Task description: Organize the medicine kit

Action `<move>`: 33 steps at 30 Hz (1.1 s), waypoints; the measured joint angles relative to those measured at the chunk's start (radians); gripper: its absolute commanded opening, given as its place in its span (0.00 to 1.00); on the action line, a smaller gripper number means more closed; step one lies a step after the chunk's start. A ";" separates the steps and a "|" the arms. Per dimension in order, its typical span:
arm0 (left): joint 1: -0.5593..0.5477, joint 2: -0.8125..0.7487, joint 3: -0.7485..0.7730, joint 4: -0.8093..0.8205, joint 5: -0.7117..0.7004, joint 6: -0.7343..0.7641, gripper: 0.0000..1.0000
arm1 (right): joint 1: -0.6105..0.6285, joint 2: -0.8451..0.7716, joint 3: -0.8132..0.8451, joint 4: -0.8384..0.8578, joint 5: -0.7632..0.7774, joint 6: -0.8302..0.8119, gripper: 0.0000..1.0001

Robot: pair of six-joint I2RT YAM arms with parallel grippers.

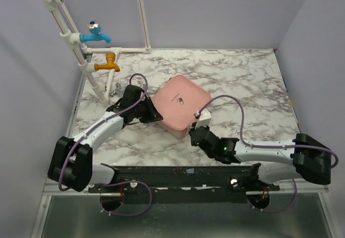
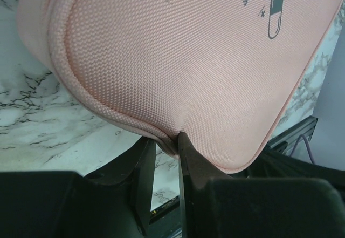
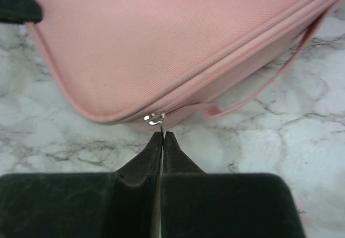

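The medicine kit [image 1: 180,106], a pale pink soft case with a pill logo [image 2: 275,10] on its lid, lies zipped up on the marble table [image 1: 242,76]. My left gripper [image 1: 150,113] is at its left corner. In the left wrist view this gripper [image 2: 167,146] is shut on the kit's [image 2: 178,49] rim seam. My right gripper [image 1: 195,131] is at the kit's near corner. In the right wrist view its fingertips [image 3: 163,134] are pressed together on the thin pull of the metal zipper slider [image 3: 154,118], right against the kit [image 3: 161,38].
A thin pink loop strap [image 3: 269,81] hangs from the kit's side onto the marble. White pipes [image 1: 89,70] with a blue tap [image 1: 97,34] and an orange tap [image 1: 109,62] stand at the back left. Walls close in three sides. A black rail [image 1: 178,176] runs along the near edge.
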 measured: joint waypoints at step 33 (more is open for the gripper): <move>0.037 -0.078 -0.046 -0.038 0.010 0.070 0.02 | -0.546 0.150 0.068 0.139 -0.181 -0.133 0.01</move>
